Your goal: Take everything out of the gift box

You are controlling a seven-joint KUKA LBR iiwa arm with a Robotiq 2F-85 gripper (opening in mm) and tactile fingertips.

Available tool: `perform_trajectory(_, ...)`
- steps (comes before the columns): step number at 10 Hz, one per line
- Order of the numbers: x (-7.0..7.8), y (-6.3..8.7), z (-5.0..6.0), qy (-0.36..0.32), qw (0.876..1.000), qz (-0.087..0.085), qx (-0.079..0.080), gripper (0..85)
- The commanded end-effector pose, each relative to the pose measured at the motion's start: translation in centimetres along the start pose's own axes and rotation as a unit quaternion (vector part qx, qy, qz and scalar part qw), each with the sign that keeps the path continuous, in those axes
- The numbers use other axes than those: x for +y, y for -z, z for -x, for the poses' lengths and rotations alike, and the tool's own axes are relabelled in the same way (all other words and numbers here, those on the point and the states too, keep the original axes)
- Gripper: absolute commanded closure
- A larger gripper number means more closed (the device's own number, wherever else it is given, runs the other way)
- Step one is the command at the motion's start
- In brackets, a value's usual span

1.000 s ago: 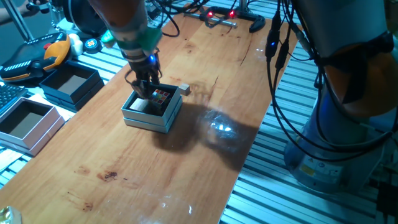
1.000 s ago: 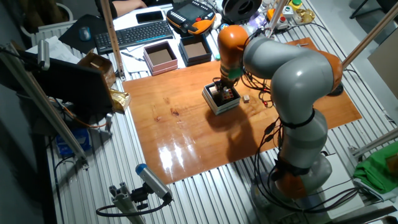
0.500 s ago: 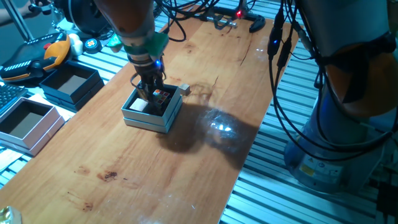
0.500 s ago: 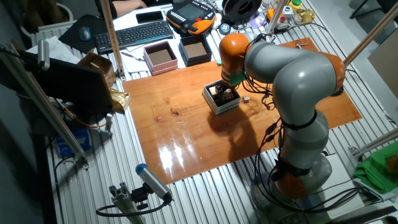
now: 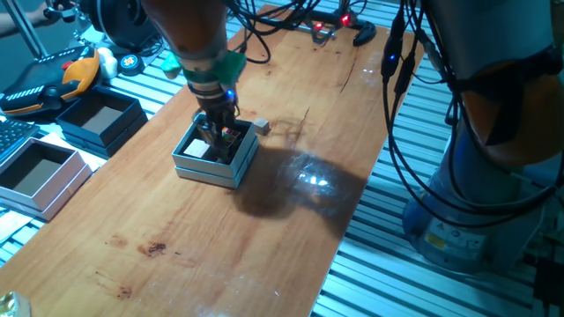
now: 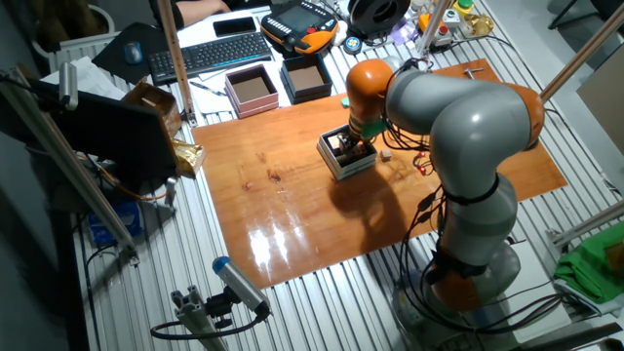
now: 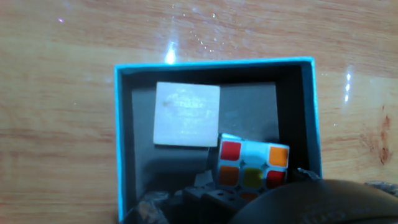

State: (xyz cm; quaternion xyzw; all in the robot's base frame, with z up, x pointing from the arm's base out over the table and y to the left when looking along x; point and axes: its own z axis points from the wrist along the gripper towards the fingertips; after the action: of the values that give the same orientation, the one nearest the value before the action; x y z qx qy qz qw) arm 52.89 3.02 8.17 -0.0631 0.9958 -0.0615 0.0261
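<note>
The gift box (image 5: pixel 208 170) stands mid-table; it also shows in the other fixed view (image 6: pixel 340 168) and fills the hand view (image 7: pixel 118 137). Inside lie a plain pale grey cube (image 7: pixel 186 115) (image 5: pixel 197 150) and the multicoloured puzzle cube (image 7: pixel 254 165) (image 5: pixel 233 136). A tiny pale grey block (image 5: pixel 262 127) (image 6: pixel 387 154) sits on the table just outside the box. My gripper (image 5: pixel 220 136) (image 6: pixel 356 144) reaches down into the box, its dark fingers (image 7: pixel 205 194) on either side of the puzzle cube. The jaws look open and hold nothing.
A dark navy box (image 5: pixel 99 119) (image 6: pixel 305 78) and a larger white box with a brown inside (image 5: pixel 35 172) (image 6: pixel 252 90) stand beyond the table's edge. A keyboard (image 6: pixel 210 54) and cables lie further off. The arm's base (image 6: pixel 468 253) stands by the table.
The gripper has moved a little to the right and lower into the box, over the puzzle cube. The blocks have not moved.
</note>
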Motion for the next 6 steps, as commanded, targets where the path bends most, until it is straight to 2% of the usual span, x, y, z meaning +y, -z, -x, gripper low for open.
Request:
perform_trajectory(1, 0.0, -0.16, -0.03, 0.0, 1.0, 0.0, -0.002, 20.0)
perform_trajectory(6, -0.03, -0.89, -0.33, 0.001, 1.0, 0.0, -0.007, 20.3)
